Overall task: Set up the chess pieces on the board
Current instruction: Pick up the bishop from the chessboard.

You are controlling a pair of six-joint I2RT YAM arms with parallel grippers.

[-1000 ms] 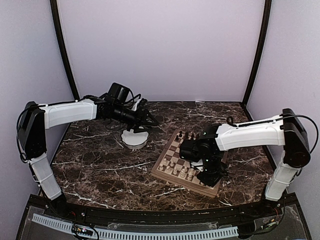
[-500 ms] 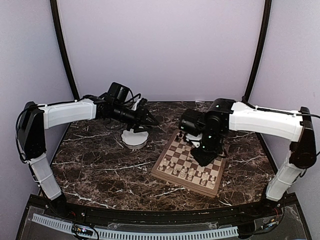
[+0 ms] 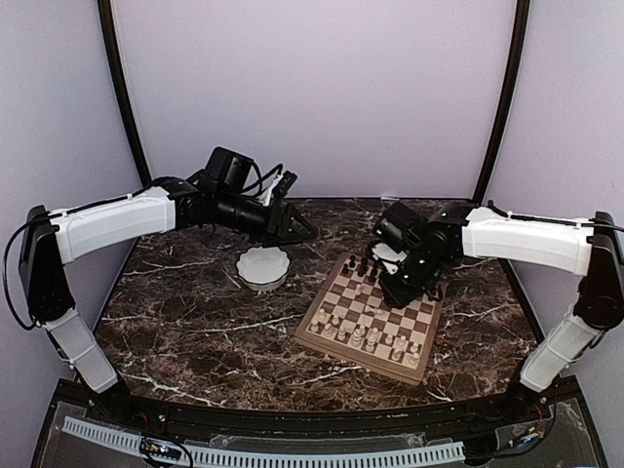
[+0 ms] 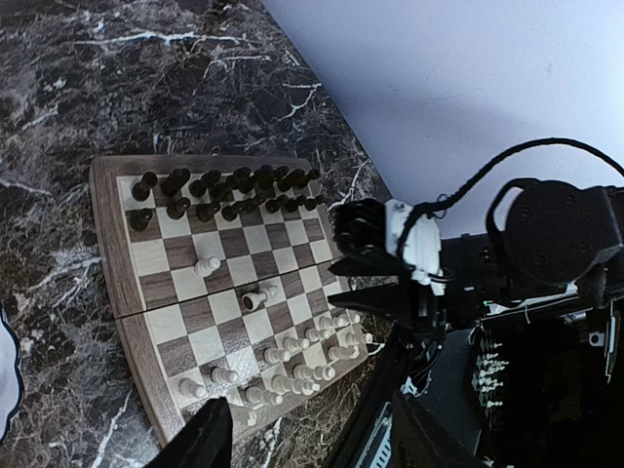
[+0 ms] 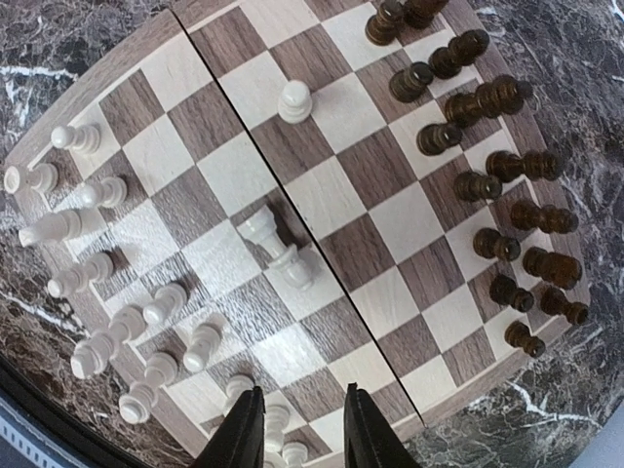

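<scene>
My right gripper (image 5: 300, 405) hangs above the board (image 5: 336, 200), fingers parted with nothing between them. Just ahead of the tips a cream piece (image 5: 278, 249) lies toppled mid-board, its long axis slanting from far-left to near-right, diagonal to my finger gap, so I judge a wrist twist is needed. My left gripper (image 3: 300, 229), also spread and empty, is well apart by the bowl (image 3: 244, 263), so the right is nearer.
</scene>
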